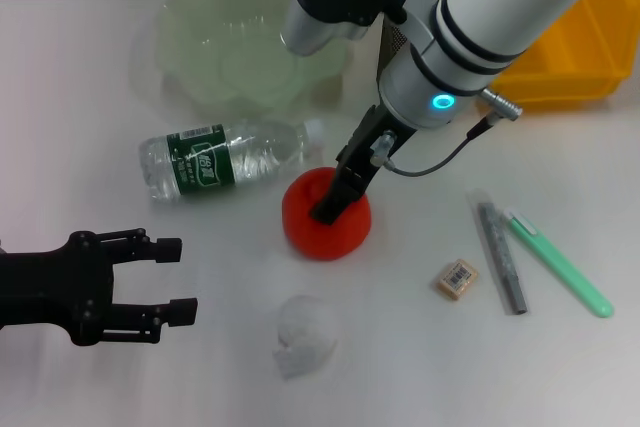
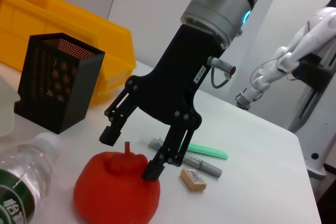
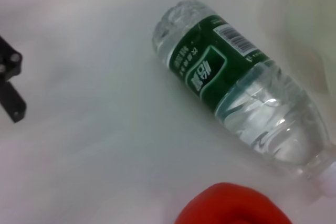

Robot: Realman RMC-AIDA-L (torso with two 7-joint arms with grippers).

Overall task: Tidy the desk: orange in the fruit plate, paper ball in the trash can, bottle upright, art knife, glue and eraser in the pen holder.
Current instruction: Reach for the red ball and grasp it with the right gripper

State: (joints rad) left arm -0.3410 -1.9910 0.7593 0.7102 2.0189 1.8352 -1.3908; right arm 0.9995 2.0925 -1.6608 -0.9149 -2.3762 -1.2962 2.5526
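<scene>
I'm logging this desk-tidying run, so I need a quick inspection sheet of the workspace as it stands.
Surface: white table, dry.
Job's things: orange on the table; bottle lying on its side; paper ball on the table; eraser beside two pen-like tools; fruit plate, trash can and pen holder at the back.
Clutter: nothing seen.
Grippers: right tool open, fingers down at the orange's top; left tool open, low near the paper ball.
Cables: grey lead on the right wrist.
Surroundings: another white robot beyond the table.
</scene>
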